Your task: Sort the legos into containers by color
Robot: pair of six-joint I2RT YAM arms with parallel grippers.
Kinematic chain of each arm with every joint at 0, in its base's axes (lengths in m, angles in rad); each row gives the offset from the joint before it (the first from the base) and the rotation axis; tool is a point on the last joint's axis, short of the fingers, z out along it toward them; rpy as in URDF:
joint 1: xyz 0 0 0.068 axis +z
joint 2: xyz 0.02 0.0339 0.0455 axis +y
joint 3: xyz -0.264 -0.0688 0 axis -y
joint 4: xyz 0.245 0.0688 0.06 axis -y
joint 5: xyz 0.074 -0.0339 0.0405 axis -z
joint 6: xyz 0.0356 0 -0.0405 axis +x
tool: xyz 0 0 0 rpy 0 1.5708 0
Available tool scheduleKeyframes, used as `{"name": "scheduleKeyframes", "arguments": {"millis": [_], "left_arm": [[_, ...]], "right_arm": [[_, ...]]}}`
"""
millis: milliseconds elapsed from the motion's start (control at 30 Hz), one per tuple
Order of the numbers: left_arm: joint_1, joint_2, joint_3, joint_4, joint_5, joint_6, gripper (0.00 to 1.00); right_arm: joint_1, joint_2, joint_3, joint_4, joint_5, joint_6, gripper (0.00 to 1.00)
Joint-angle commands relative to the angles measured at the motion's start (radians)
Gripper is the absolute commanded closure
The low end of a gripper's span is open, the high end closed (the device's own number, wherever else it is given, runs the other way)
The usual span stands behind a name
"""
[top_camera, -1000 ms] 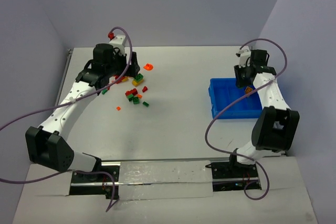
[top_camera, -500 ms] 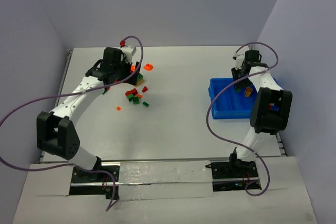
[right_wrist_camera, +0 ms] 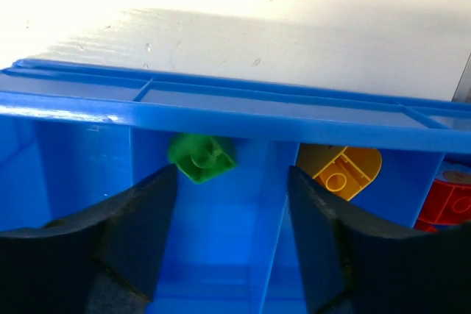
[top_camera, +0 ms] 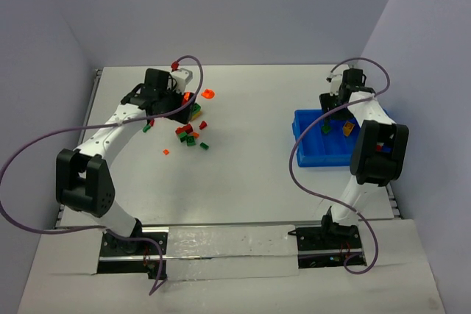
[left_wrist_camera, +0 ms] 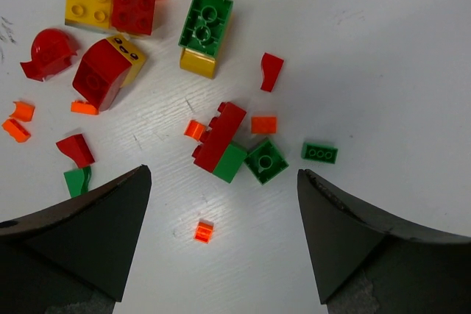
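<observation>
The legos (top_camera: 190,131) lie scattered on the white table at the left, in red, green, yellow and orange. My left gripper (top_camera: 188,106) hovers open over them. In the left wrist view a tiny orange brick (left_wrist_camera: 203,232) lies between the fingers (left_wrist_camera: 96,233), just below a joined red-and-green brick (left_wrist_camera: 219,141) and a green square brick (left_wrist_camera: 266,159). My right gripper (right_wrist_camera: 230,174) stands open over the blue bin (top_camera: 316,154). A green brick (right_wrist_camera: 201,158) sits loose in one compartment, a yellow-orange one (right_wrist_camera: 340,170) in the neighbouring one, and a red one (right_wrist_camera: 445,204) further right.
An orange round piece (top_camera: 209,94) lies apart, beyond the pile. A single small orange brick (top_camera: 166,152) rests nearer the arms. The bin's far rim (right_wrist_camera: 221,119) crosses the right wrist view, with thin dividers between compartments. Purple cables loop from both arms.
My right gripper has opened over the bin, and the green brick now lies free in a compartment. My left gripper has moved down, over the pile, still open.
</observation>
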Motion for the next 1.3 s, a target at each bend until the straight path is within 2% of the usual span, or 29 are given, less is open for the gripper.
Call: {"name": "scheduleKeyframes", "arguments": {"millis": [0, 333, 600, 1133, 1233, 1267], "left_arm": [[0.012, 0.037, -0.011, -0.032, 0.058, 0.099, 0.15], [0.012, 0.200, 0.054, -0.032, 0.060, 0.134, 0.32], [0.012, 0.342, 0.138, -0.019, 0.009, 0.151, 0.39], [0.011, 0.435, 0.175, 0.008, -0.019, 0.158, 0.52], [0.012, 0.432, 0.175, -0.003, -0.014, 0.148, 0.60], [0.012, 0.428, 0.175, -0.007, -0.012, 0.144, 0.66]], "right_arm": [[0.023, -0.052, 0.049, 0.010, -0.005, 0.019, 0.29], [0.048, -0.180, 0.119, -0.084, -0.092, 0.078, 0.28], [0.076, -0.262, 0.157, -0.139, -0.151, 0.118, 0.28], [0.139, -0.288, 0.139, -0.153, -0.183, 0.135, 0.28], [0.179, -0.299, 0.137, -0.152, -0.209, 0.162, 0.28], [0.200, -0.302, 0.137, -0.150, -0.221, 0.170, 0.28]]}}
